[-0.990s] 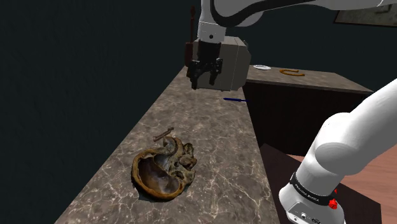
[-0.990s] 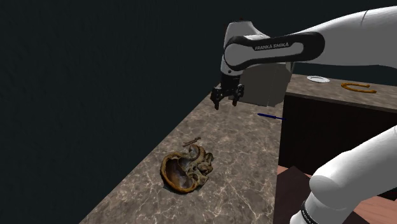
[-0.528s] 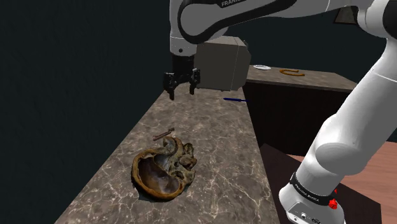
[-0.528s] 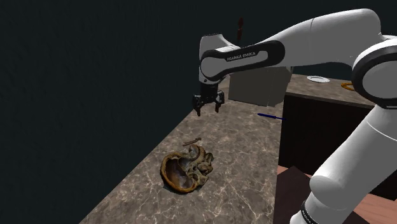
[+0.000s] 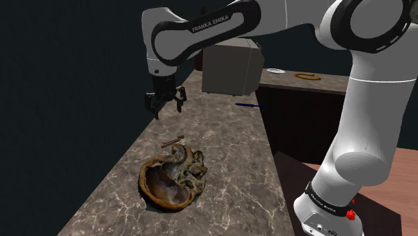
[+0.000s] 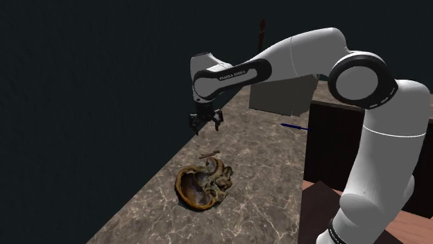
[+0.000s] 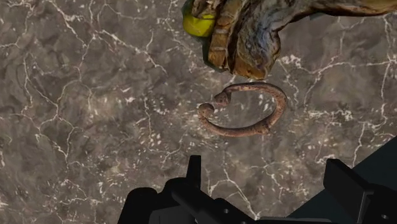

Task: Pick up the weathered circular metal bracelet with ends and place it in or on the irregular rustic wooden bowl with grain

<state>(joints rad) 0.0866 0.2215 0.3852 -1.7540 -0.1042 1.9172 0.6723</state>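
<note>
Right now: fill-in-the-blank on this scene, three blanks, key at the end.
1. The gripper hangs above the counter with its fingers ___.
2. The bracelet rests on the ___, beside the bowl.
3. The pen near the grey box is ___.
Missing words: open; counter; blue.

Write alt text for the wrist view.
An open-ended brownish bracelet lies flat on a dark veined counter, beside the edge of a gnarled brown bowl. The black fingers stand apart, clear of the bracelet.
</note>
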